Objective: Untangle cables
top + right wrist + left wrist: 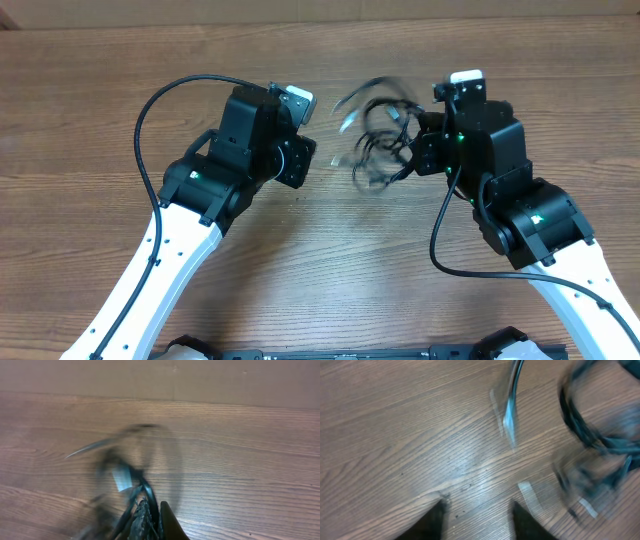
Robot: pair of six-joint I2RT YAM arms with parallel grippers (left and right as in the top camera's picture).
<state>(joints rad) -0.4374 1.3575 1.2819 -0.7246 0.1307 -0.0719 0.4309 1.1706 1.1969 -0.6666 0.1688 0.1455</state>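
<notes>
While right jaws clench the blurred cables (380, 140) over the table (330, 260), left jaws stand apart, empty

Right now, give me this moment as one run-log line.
left fingers: open, empty | right fingers: shut on cables | cables: tangled bundle, blurred

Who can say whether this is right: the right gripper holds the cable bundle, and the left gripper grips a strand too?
Wrong on the left gripper: the left wrist view shows its fingers apart over the bare table, gripping nothing, with the cable bundle off to one side. The right gripper does hold it.
</notes>
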